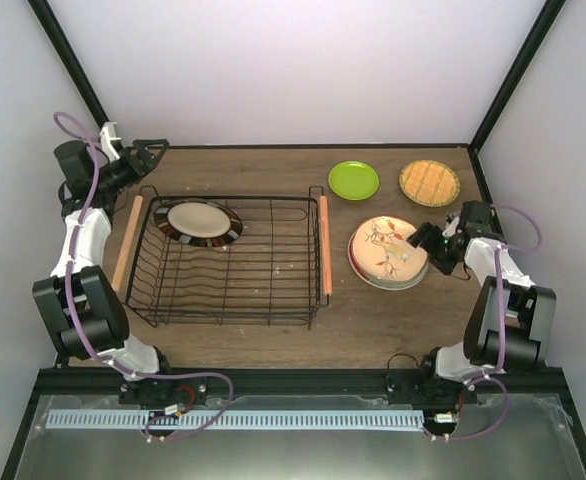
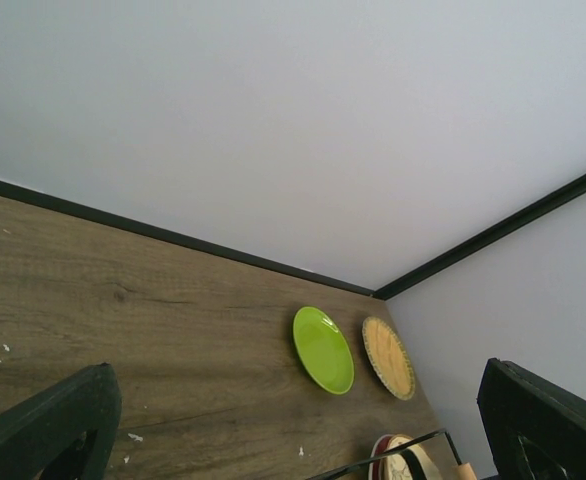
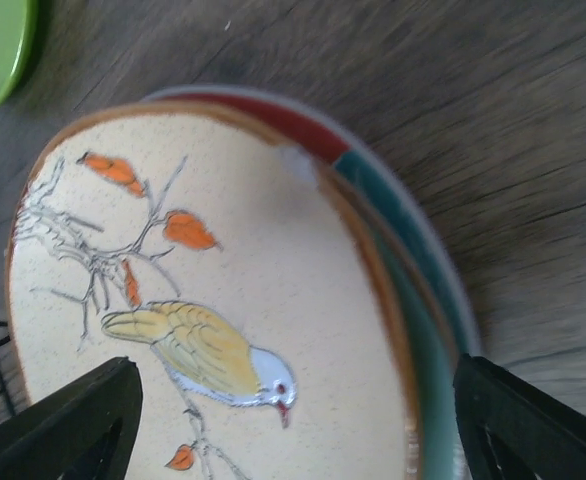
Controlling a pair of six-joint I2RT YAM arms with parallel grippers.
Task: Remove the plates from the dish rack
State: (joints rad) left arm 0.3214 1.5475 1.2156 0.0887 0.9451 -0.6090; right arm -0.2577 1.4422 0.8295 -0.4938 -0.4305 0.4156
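The plates were split between two places in the top view. A cream round plate with a dark striped rim (image 1: 204, 221) sat at the far-left end of the large black wire dish rack (image 1: 223, 320). The others were out on the brown wooden table (image 1: 273, 165) to the rack's right — a small lime-green plate (image 1: 354, 180), a small orange gridded plate (image 1: 429, 182) beside it, and nearer, a stack topped by a beige plate painted with a bird (image 1: 383, 250). The right gripper (image 1: 420, 240) sat at that stack's right edge. The left gripper (image 1: 151, 150) hung just beyond the rack's far-left corner, probably placed to go for the cream plate; the rack's rim wires stood between them.

From the left wrist, its fingers (image 2: 58, 430) stood wide apart with nothing between them, and the green and orange plates lay far off across bare wood.

From the right wrist, the jaws were spread wide on either side of the beige plate, not pinching it. It rested on a red and teal plate (image 3: 303, 125) and a pale teal plate (image 3: 443, 265) — stacked, I judge, to save table room.
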